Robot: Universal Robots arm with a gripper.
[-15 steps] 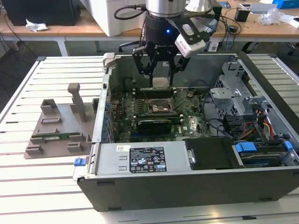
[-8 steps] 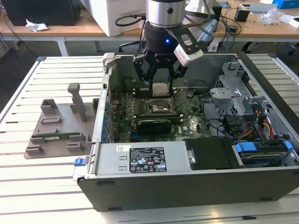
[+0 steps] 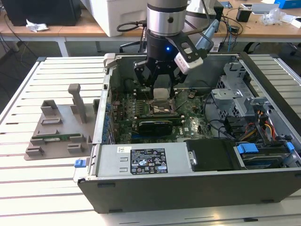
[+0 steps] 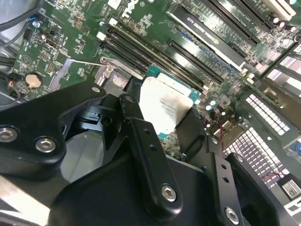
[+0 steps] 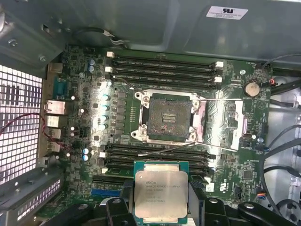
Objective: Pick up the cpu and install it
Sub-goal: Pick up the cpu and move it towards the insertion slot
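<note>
Two black fingers of the claw are pinched in on opposite edges of the cpu, closed only as far as the chip's width allows. The silvery lid faces up, the green rim peeks out around it, and it sits level in the grip. The second wrist view has the cpu wedged between the finger links with the board close below.

In the first wrist view it hangs over the lower bank of memory slots, near the CPU socket but not over it. The socket lies bare, its metal load plate folded aside. The motherboard spreads out around that, a coin cell sits off in one corner, and it all lies in the open computer case on the slatted table. A grey fixture stands towards the exterior view's left.

I'd call this chip light, thin and rigid, with a smooth lid that could slide under the pads. The edges look like the right place to hold it. The underside contacts and the socket pins are the delicate parts, so a tilted or off-square grip would be the worry.
</note>
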